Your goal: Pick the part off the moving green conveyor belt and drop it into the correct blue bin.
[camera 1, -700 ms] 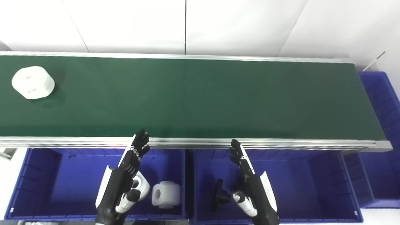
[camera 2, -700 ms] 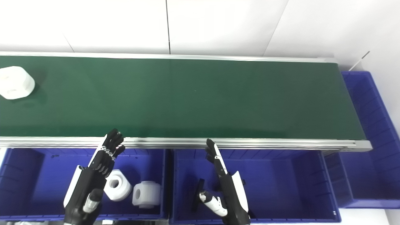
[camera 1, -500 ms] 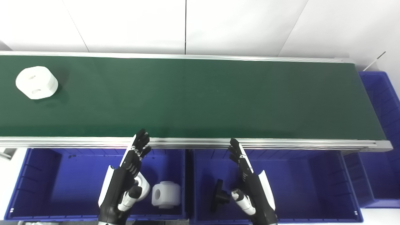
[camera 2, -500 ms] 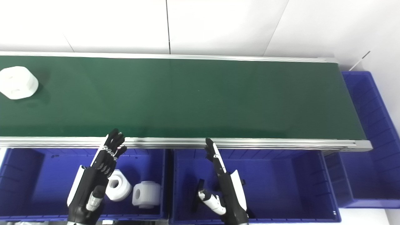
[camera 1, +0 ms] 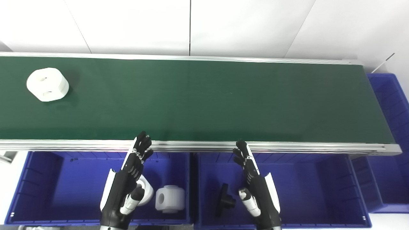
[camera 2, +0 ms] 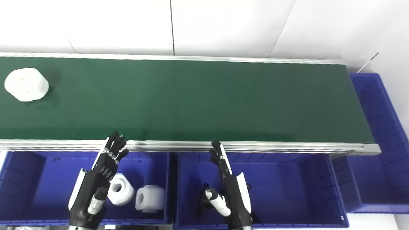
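Left hand (camera 1: 126,183) hovered over the left blue bin (camera 1: 48,188), fingers spread, holding nothing. Right hand (camera 1: 255,188) likewise hung empty and spread over the middle blue bin (camera 1: 319,188). Two white parts (camera 1: 169,198) lay in the left bin; a black part (camera 1: 225,200) in the middle one. Farther off, the white cylindrical part (camera 1: 48,84) sat at the left of the green conveyor belt (camera 1: 207,99).

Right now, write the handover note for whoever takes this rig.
Left hand: open, empty, over the left blue bin.
Right hand: open, empty, over the middle blue bin.
White part rides the green belt at its far left, untouched.
Done: two white parts lie in the left bin, a black part in the middle.
Left: pick the belt part, probably for the left bin.
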`<state>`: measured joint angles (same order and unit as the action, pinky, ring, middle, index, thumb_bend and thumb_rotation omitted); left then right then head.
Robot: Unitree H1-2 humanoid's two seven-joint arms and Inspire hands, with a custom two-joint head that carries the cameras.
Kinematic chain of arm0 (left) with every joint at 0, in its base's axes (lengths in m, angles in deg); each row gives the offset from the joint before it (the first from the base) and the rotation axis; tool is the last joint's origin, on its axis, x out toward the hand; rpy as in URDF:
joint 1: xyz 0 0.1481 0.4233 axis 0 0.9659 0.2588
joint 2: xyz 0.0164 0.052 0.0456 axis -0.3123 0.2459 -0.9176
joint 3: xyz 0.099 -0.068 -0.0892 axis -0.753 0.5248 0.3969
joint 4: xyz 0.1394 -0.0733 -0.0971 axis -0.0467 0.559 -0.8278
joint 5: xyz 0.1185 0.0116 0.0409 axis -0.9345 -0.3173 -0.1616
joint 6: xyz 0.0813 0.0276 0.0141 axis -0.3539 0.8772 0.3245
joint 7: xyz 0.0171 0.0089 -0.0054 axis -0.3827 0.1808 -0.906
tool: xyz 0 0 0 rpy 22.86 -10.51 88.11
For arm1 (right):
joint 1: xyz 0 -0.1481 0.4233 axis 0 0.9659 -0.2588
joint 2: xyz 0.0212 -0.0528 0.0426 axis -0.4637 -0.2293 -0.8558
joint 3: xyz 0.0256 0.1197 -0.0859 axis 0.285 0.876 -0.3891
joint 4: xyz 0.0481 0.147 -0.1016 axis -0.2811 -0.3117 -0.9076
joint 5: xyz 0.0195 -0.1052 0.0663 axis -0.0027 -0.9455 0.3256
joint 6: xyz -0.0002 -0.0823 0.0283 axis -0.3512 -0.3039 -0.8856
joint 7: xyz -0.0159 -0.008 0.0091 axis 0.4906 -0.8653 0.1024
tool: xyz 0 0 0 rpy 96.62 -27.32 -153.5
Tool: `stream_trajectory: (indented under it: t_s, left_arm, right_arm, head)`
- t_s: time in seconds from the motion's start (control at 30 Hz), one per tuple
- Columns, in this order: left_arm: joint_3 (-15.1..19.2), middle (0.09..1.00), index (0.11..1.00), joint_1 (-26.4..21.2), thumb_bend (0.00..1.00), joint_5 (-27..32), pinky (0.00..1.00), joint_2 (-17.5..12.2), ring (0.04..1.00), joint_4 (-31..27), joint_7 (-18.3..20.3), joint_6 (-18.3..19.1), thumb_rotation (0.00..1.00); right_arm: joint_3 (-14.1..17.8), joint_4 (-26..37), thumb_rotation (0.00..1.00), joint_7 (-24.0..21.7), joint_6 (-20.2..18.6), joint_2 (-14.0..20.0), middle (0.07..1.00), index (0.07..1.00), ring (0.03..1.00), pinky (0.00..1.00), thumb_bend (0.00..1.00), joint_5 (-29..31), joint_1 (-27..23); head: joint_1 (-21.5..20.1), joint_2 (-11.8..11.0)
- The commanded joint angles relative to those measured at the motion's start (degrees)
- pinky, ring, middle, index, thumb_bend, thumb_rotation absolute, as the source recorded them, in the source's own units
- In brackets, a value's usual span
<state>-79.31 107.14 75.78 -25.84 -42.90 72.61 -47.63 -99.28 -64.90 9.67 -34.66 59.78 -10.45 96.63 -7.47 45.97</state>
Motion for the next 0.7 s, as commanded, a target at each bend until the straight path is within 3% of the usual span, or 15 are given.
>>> stream_trajectory:
  t_s: [0.0, 0.2, 0.47, 0.67]
  left_arm:
    - [-0.19, 0.957, 0.964, 0.42, 0.88, -0.3, 0.91, 0.29, 0.957, -1.01, -0.23, -1.18, 0.87]
    - [-0.85, 0.945, 0.952, 0.16, 0.9, -0.25, 0.91, 0.13, 0.951, -0.81, 0.2, -1.16, 0.86]
    - [-1.69, 0.933, 0.938, -0.55, 0.9, -1.62, 0.9, 0.59, 0.936, 2.98, 0.03, -3.87, 0.85]
    - [-2.03, 0.928, 0.92, -1.42, 0.9, -2.81, 0.87, 1.37, 0.927, 5.93, -0.52, -5.38, 0.83]
  right_arm:
    - [-0.36, 0.82, 1.0, 0.14, 3.31, 0.16, 0.967, 0.985, 0.929, 0.87, 0.86, -0.01, -0.19]
    - [-0.96, 0.27, 1.0, 0.33, 3.33, 0.77, 0.959, 0.983, 0.921, 0.86, 0.85, 0.3, -0.48]
    - [-1.83, -2.24, 1.0, 2.42, 3.34, 2.59, 0.956, 0.979, 0.918, 0.87, 0.89, 0.73, -1.34]
    - [-3.63, -4.52, 1.0, 4.8, 3.35, 4.67, 0.959, 0.982, 0.922, 0.86, 0.89, 1.75, -2.84]
  head:
    - [0.02, 0.0]
    - [0.66, -0.71]
    - [4.95, -7.12]
    - [7.64, -9.78]
